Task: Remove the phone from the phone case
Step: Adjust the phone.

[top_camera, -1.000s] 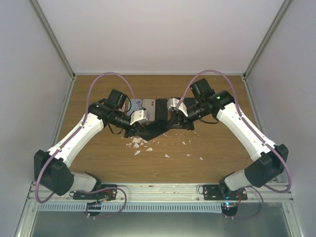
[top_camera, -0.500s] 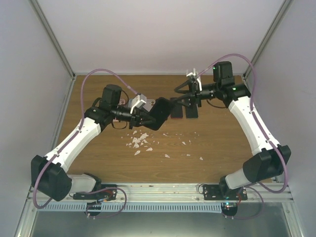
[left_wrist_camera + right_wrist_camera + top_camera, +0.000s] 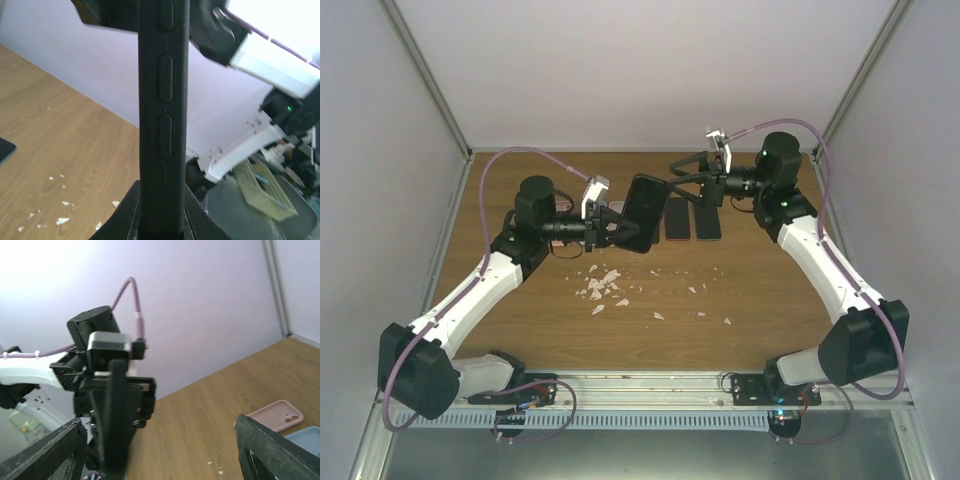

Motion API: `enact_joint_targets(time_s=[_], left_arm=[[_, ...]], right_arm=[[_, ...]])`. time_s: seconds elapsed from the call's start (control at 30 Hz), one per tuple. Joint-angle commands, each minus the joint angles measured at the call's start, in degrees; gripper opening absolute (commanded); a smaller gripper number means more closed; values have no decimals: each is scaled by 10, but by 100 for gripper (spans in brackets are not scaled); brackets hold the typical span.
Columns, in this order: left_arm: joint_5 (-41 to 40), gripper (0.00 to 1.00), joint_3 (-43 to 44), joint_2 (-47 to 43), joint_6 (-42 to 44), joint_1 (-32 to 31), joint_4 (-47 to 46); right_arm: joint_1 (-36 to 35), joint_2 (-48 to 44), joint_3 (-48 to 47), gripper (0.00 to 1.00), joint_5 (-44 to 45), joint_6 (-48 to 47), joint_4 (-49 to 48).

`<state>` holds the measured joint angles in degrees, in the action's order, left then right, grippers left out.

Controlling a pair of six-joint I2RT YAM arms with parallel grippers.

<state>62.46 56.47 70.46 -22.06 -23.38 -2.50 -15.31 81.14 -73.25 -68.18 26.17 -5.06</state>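
Observation:
A black phone case hangs above the table, standing upright, with my left gripper shut on its lower end. In the left wrist view its edge with the side buttons fills the middle, and my left gripper clamps it from both sides. The phone cannot be told apart from the case. My right gripper is open just right of the case's top edge, not touching it. The right wrist view shows the case edge-on, left of centre between my right gripper's spread fingers.
Two dark phone-shaped slabs lie flat on the wooden table behind the case. A pink case and a light-blue one lie flat on the table. White crumbs are scattered mid-table. Enclosure walls stand close around.
My right gripper has let go of the case, opened wide and risen toward the back. My left gripper has lifted the case higher and turned it upright, still shut on it.

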Motion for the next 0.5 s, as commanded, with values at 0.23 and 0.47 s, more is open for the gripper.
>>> enact_joint_targets(time_s=[0.23, 0.47], left_arm=[[-81, 0, -6, -14, -125, 3, -207], [-90, 0, -19, -21, -108, 7, -191]], right_arm=[[-73, 4, 26, 70, 3, 135, -100], [-85, 25, 3, 44, 8, 144, -102]])
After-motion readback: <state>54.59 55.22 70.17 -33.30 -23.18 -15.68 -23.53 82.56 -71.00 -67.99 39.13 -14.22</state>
